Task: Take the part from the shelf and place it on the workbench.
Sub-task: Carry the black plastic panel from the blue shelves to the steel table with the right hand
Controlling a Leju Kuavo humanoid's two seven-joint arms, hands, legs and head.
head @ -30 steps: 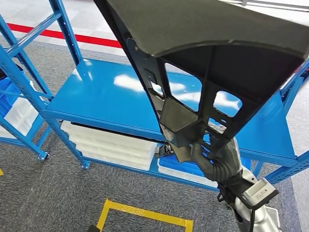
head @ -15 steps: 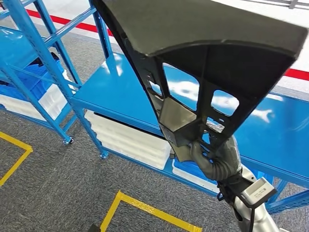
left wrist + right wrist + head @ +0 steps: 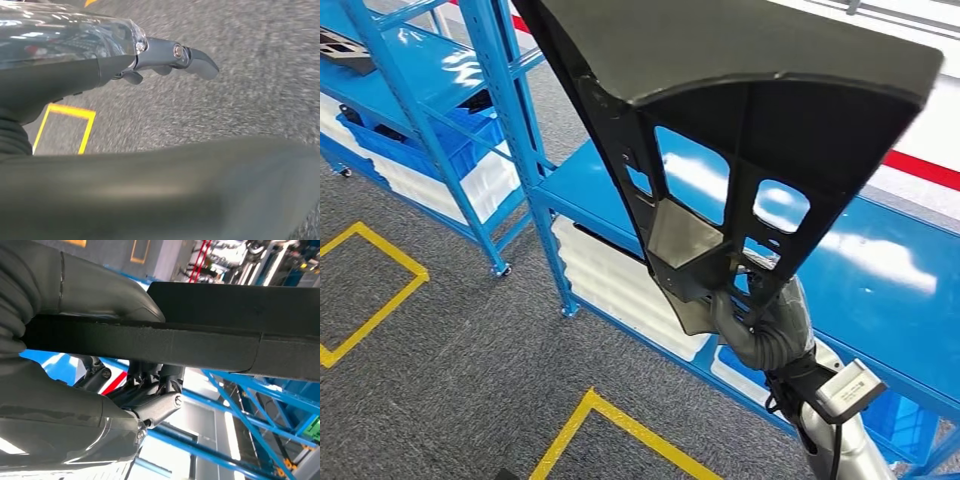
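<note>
A large black part point(image 3: 743, 110), a curved panel with ribs and cut-out windows, is raised high in the head view and covers much of it. My right hand point(image 3: 765, 325) grips it at its lower corner, below the windows. Close up in the right wrist view, the thumb point(image 3: 105, 290) presses on one face of the part's black edge point(image 3: 170, 345) and the fingers point(image 3: 151, 395) wrap the other face. My left hand point(image 3: 166, 55) hangs over the grey carpet with its fingers stretched out and nothing in them.
A blue metal shelf point(image 3: 893, 270) runs behind the part, with white foam trays point(image 3: 622, 285) and blue bins point(image 3: 448, 150) on its lower level. Its blue uprights point(image 3: 516, 130) stand at the left. Yellow floor lines point(image 3: 373, 310) mark the grey carpet point(image 3: 471, 400), and a red stripe point(image 3: 920, 168) lies beyond the shelf.
The whole picture has shifted rightward, so the camera has turned left along the shelf. The part stays gripped in my right hand in the same pose.
</note>
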